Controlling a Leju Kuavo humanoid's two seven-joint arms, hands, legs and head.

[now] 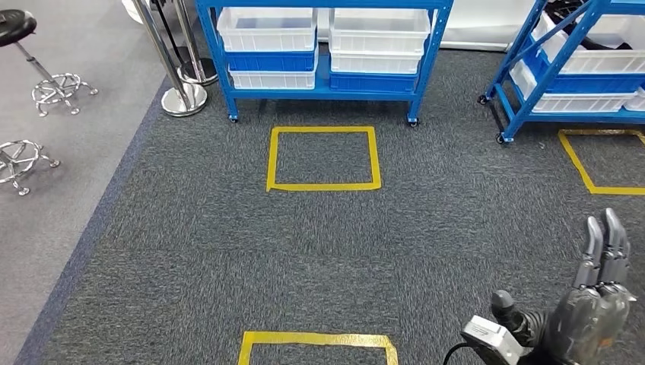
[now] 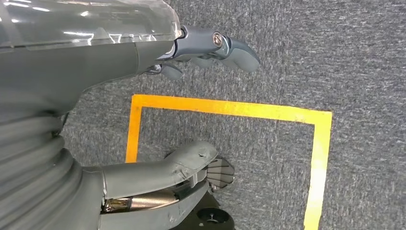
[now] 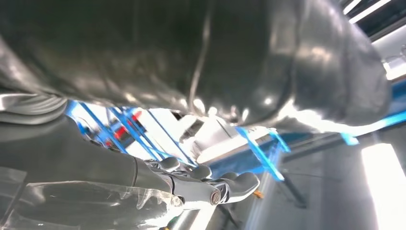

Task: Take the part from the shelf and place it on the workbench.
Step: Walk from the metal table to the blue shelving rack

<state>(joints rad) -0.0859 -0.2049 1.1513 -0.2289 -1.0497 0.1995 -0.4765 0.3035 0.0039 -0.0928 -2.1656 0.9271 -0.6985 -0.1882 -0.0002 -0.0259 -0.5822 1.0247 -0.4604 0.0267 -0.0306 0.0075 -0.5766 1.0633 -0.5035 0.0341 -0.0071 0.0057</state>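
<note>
The right hand, raised with fingers straight, apart and empty, and the left hand, hanging empty and loosely apart over the carpet, hold nothing because the part presumably sits unseen in the bins on the blue shelf ahead.

Grey robot hand with lighter fingers, ribbed grey wrist cover, black cable.
</note>
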